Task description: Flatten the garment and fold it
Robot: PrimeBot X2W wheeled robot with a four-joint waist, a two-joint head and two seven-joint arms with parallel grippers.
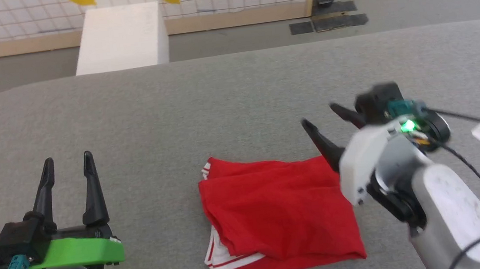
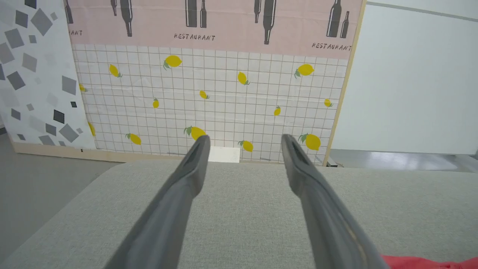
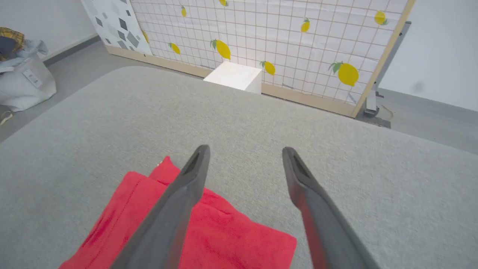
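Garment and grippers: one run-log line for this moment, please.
garment: red, folded, rumpled, striped trim showing, on grey surface | left gripper: open, apart from garment | right gripper: open, above garment's right edge, empty

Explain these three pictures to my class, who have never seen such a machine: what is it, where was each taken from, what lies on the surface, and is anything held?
This is a wheeled robot with two arms, each ending in a two-fingered claw. One picture looks down from its head; the other two look along each claw's fingers from the wrists. A red garment with white striped trim lies folded on the grey padded table. The left claw and right claw are both open, holding nothing.
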